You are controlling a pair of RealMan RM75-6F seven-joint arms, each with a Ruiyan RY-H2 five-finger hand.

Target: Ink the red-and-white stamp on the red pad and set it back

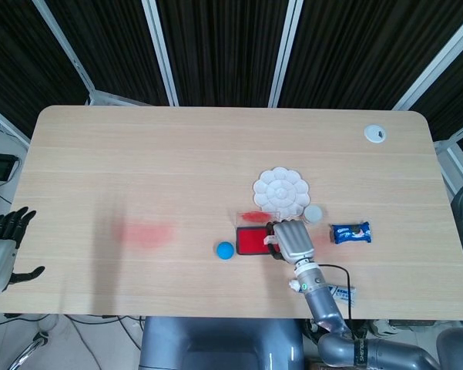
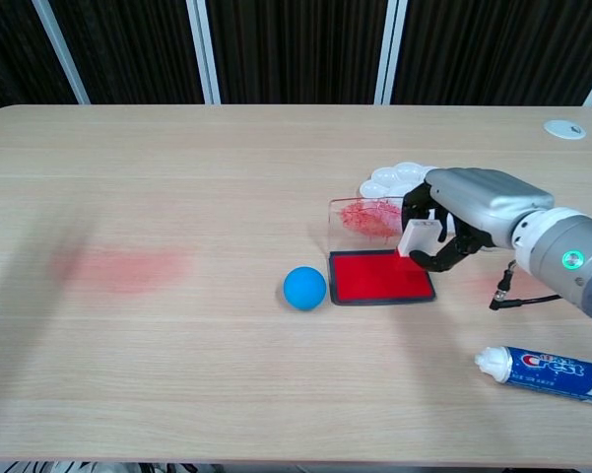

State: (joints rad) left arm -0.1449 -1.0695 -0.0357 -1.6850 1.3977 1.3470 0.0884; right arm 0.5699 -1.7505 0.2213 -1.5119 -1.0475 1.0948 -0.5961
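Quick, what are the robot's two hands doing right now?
Left hand: over the table's left edge, holding nothing, fingers apart.
Right hand: holding the stamp over the red pad.

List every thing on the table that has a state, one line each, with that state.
Stamp: held in the right robot hand, over the ink pad's right end.
Ink pad: open, clear lid upright and smeared red.
Toothpaste tube: capped, lying flat.
Left robot hand: open, over the table's edge.
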